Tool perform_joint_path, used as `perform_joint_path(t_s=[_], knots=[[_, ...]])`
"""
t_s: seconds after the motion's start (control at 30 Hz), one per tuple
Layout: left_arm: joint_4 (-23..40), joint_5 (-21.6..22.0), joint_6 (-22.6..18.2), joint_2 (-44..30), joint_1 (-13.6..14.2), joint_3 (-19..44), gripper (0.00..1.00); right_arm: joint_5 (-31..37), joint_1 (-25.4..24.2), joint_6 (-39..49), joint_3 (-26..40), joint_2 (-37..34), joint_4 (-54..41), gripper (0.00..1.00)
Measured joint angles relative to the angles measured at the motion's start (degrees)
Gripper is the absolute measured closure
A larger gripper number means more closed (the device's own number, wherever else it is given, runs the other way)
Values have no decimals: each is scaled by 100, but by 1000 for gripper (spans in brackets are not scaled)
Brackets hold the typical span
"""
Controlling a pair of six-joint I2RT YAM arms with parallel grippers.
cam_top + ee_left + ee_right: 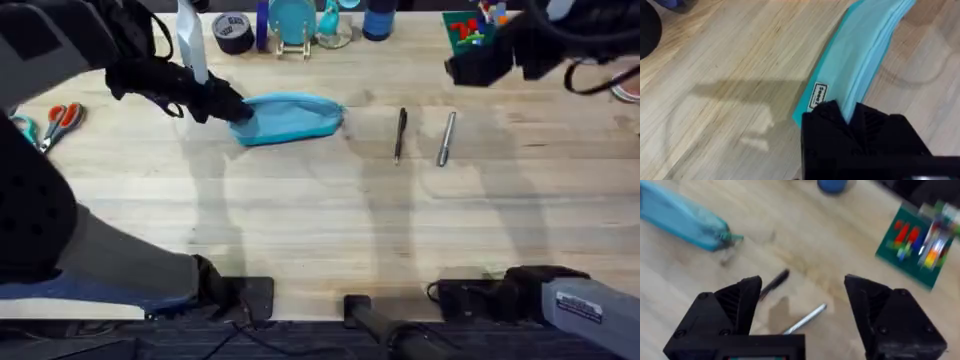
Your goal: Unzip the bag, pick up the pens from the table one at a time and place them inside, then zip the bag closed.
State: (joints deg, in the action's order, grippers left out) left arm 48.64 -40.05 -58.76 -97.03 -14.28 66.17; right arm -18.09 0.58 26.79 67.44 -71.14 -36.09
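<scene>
The left claw [238, 110] is clamped on the left end of the light blue pencil pouch [292, 118], its black fingers [830, 125] pinching the fabric beside a small white label [819, 96]. The pouch lies on the wooden surface [320, 220], toward its far side. The right claw [802, 305] hangs spread wide and empty above the two pens. The black pen [400, 133] and the silver pen [446, 138] lie side by side, apart, right of the pouch. Orange-handled scissors [60, 122] lie near the left edge.
</scene>
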Motion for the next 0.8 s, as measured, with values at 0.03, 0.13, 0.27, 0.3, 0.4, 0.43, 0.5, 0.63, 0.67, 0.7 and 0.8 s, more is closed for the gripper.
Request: perform_joint_path(t_s=[0.03, 0.13, 0.27, 0.3, 0.4, 0.43, 0.5, 0.63, 0.67, 0.7, 0.8], knots=[[0, 2, 0, 0, 0, 0, 959, -81, 0, 117, 0, -25, 140, 5], [0, 0, 0, 0, 0, 0, 959, -618, 0, 819, 2, -104, 274, 5], [0, 0, 0, 0, 0, 0, 959, -1516, 0, 1793, 2, -218, 269, 5], [0, 0, 0, 0, 0, 0, 959, -1695, 0, 1983, 2, -261, 256, 5], [0, 0, 0, 0, 0, 0, 959, -2070, 0, 2385, 2, -450, 167, 5], [-2, 0, 0, 0, 0, 0, 959, -2172, 0, 2476, 2, -540, 147, 5], [-2, 1, 0, 0, 0, 0, 959, -2397, 0, 2611, 2, -750, 132, 6], [-2, 0, 0, 0, 0, 0, 959, -2941, 0, 2904, 2, -1203, 132, 6], [-2, 0, 0, 0, 0, 0, 959, -3073, 0, 2984, 2, -1292, 132, 6], [-2, 0, 0, 0, 0, 0, 959, -3219, 0, 3074, 2, -1388, 135, 6], [-2, 0, 0, 0, 0, 0, 959, -3519, 0, 3258, 2, -1593, 134, 6]])
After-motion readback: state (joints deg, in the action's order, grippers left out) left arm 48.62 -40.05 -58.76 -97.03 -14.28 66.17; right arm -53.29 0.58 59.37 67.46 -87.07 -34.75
